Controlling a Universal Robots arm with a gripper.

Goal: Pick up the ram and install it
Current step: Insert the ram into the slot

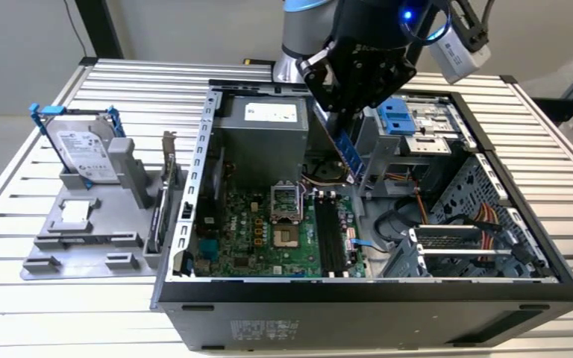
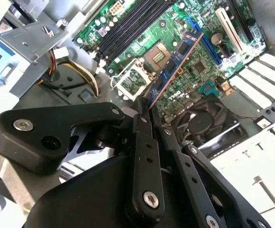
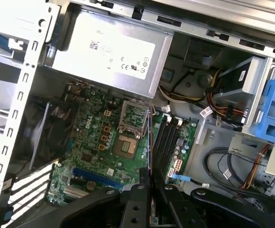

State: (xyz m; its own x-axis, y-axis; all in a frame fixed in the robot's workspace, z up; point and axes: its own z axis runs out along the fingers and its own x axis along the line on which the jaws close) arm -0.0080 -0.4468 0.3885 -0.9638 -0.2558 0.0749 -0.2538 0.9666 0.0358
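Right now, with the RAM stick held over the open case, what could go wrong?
1. The jaws pinch the RAM stick by one end only, so it may pivot when pressed.
2. It hangs tilted above the motherboard near the CPU socket, not seated in the black memory slots; it could strike the socket or nearby parts.
3. The wire bundle by the slots' end might snag it.

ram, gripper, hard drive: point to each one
ram (image 2: 176,62): second wrist view, middle of the board's chip face.
gripper (image 2: 146,107): second wrist view, between the fingertips clamping the ram.
hard drive (image 1: 86,154): exterior view, its silver top face.
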